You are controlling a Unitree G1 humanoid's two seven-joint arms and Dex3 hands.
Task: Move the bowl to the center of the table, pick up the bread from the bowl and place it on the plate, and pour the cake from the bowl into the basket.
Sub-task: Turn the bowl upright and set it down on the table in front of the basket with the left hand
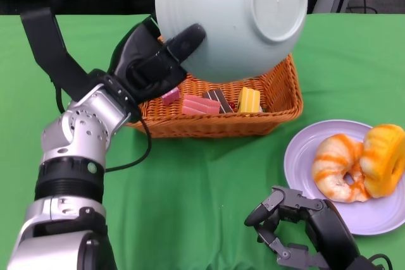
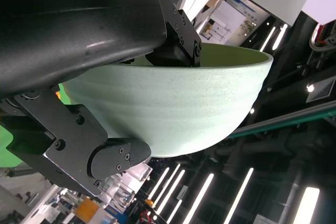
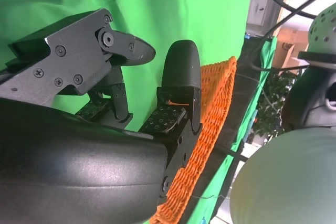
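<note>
Green cloth: in the head view it covers the table (image 1: 209,181) from edge to edge.
Head view, bowl: the pale green bowl (image 1: 234,17) is tipped over above the wicker basket (image 1: 278,102), its underside and foot ring facing the camera.
Head view, left hand: the left hand (image 1: 152,61) grips the bowl at its rim, one finger (image 1: 186,41) lying across the outer wall.
Head view, basket: cake pieces (image 1: 218,100) lie inside, pink, brown and yellow, side by side near the front wall.
Head view, plate: the lilac plate (image 1: 304,147) sits right of the basket and near it, carrying two orange-streaked bread rings (image 1: 354,162) that touch each other.
Head view, right hand: the right hand (image 1: 297,226) rests low over the cloth just beside the plate, fingers curled inward with nothing in them.
Right wrist view, hand: the same fingers (image 3: 178,77) are bent in, empty, with green cloth behind.
Right wrist view, surroundings: the orange basket weave (image 3: 210,108) runs past the fingers; the bowl's rounded wall (image 3: 286,182) fills one corner.
Left wrist view, bowl: the speckled green wall (image 2: 173,108) is clamped between a finger inside the rim (image 2: 176,35) and a finger under the outer wall.
</note>
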